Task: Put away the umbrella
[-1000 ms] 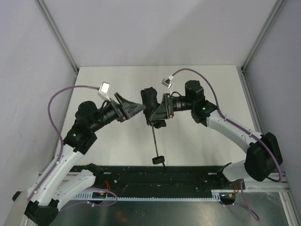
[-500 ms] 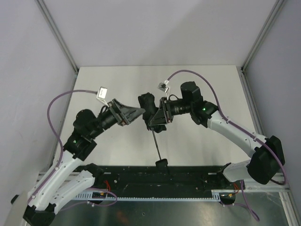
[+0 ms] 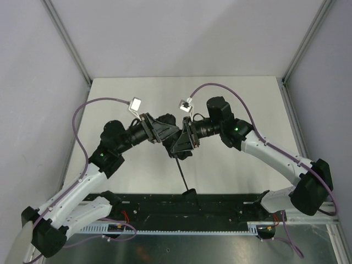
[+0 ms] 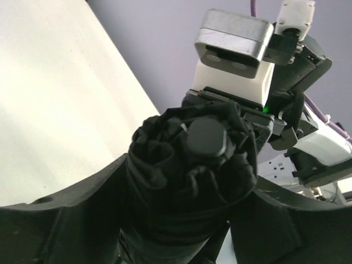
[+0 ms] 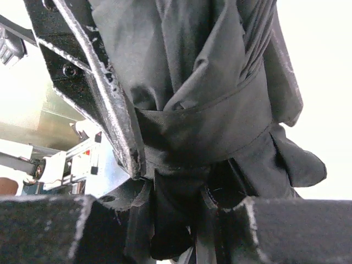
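1. we saw the umbrella held up over the white table, near the middle, between the two arms.
2. the right gripper was clenched on the folded canopy; in its wrist view the black fabric and the strap wrapped round it filled the space between the jaws.
3. the slim shaft ran down from the bundle towards the arms' bases, ending in the small black handle just at the edge of the black base rail.
4. the left gripper had come onto the far end of the bundle, its fingers spread to either side of the rounded cap.
5. the fabric lay against both fingers, but we could not tell whether they were squeezing it or only bracketing it.
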### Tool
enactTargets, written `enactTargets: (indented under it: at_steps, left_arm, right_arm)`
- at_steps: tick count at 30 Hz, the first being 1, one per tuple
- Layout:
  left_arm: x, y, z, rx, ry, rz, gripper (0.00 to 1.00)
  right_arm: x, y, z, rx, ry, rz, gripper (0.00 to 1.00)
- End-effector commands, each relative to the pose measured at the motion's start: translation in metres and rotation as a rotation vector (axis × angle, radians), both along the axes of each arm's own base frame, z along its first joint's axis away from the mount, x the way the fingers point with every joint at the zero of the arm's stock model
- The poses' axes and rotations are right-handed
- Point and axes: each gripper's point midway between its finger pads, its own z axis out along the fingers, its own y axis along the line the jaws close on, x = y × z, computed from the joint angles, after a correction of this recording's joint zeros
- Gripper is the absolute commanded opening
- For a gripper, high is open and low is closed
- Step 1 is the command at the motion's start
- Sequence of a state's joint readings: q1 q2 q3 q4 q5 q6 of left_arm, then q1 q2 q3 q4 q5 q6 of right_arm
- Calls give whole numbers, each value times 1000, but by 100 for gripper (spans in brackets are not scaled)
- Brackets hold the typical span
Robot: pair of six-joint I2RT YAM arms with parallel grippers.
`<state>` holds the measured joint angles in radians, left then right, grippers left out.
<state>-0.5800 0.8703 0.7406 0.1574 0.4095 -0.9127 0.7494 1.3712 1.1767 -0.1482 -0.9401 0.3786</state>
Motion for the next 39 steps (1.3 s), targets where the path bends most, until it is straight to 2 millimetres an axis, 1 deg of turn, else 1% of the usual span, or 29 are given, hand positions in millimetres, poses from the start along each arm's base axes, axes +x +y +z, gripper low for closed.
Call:
enactTargets:
  at_steps: [1,2,4,5,6,7,8,9,10,12,16,17,19,22,25,26,27,29,31,32,35,37,39]
  left_arm:
    - [-2,-4,36,-39,-163,-26,56]
    - [-1,-3,39,-33,-186,-21,47]
    - [-2,0,49,-21,-252,-12,32]
    - [-2,2,53,-13,-287,-4,26]
    - [-2,5,59,-7,-326,11,23]
    - [-2,8,65,1,-366,28,22]
    - [-2,12,72,9,-409,52,21]
    - [0,17,79,27,-455,82,19]
    - [3,22,85,53,-497,112,18]
    - [8,32,97,107,-569,180,16]
    - [13,48,121,189,-719,276,16]
    - [13,49,126,211,-761,284,17]
    - [17,46,126,265,-823,286,17]
    - [28,41,117,345,-880,300,18]
    - [38,32,99,400,-945,315,18]
    - [40,27,91,414,-963,318,18]
    - [43,22,79,434,-974,322,18]
    - [49,14,44,472,-960,343,17]
    - [50,7,2,490,-905,363,16]
    - [47,4,-20,492,-878,375,15]
    - [36,3,-79,482,-772,386,15]
    - [28,5,-107,444,-693,373,16]
    - [24,8,-129,442,-641,364,16]
  right_arm:
    - [-11,-2,39,94,-135,60,0]
    - [-11,-3,37,85,-135,56,3]
    - [-8,-5,32,57,-138,28,18]
    - [-4,-6,29,38,-142,0,29]
    - [3,-8,24,11,-146,-43,40]
    - [11,-11,19,-18,-153,-96,63]
    - [23,-15,14,-53,-160,-162,78]
    - [39,-22,9,-89,-171,-245,88]
    - [53,-31,5,-122,-175,-318,94]
    - [77,-54,2,-173,-181,-451,98]
    - [115,-110,0,-276,-251,-715,99]
    - [119,-122,1,-302,-277,-768,99]
    - [123,-140,2,-338,-315,-827,99]
    - [117,-149,3,-350,-339,-833,99]
    - [107,-151,-4,-340,-344,-809,99]
    - [103,-152,-10,-343,-339,-804,99]
    - [101,-153,-16,-346,-332,-803,99]
    - [96,-154,-28,-351,-313,-801,99]
    - [92,-153,-38,-345,-295,-792,99]
    - [90,-152,-43,-339,-288,-784,99]
    - [84,-152,-56,-344,-267,-763,99]
    - [81,-153,-62,-354,-262,-756,99]
    - [79,-154,-67,-361,-262,-756,99]
